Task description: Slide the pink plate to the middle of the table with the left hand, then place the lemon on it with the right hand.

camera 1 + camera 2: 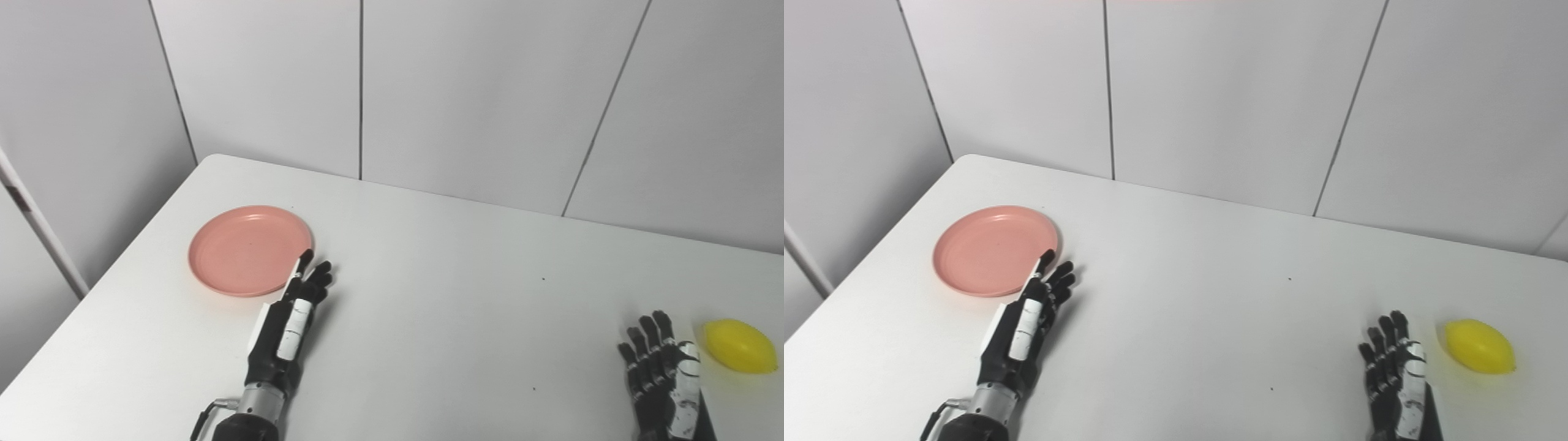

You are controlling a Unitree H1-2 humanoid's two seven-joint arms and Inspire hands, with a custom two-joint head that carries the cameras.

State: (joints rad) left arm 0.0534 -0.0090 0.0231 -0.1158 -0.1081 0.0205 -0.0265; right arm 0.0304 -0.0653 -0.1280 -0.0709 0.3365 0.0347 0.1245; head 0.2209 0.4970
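Two hands: both are seen low over a white table [465,306], each arm entering from the bottom edge
Surface: the tabletop is plain and white, with a rounded far-left corner and a few small dark specks
Room: pale grey wall panels [478,92] with thin dark seams are seen behind the table on the far side and on the left
Pink plate: the pink plate [245,248] is seen lying flat on the left part of the table, well left of the middle
Plate and left hand: the left hand [288,324] is placed at the plate's near-right edge; its fingertips [304,255] are seen at the rim, but contact cannot be told
Left hand fingers: they are stretched forward and slightly spread, and nothing is gripped
Lemon: the yellow lemon [740,346] is seen on the table at the far right, well apart from the plate
Lemon and right hand: the right hand [664,373] is placed just beside the lemon, on its left, with a narrow gap
Right hand fingers: they are extended and apart, pointing away from the robot, and nothing is held
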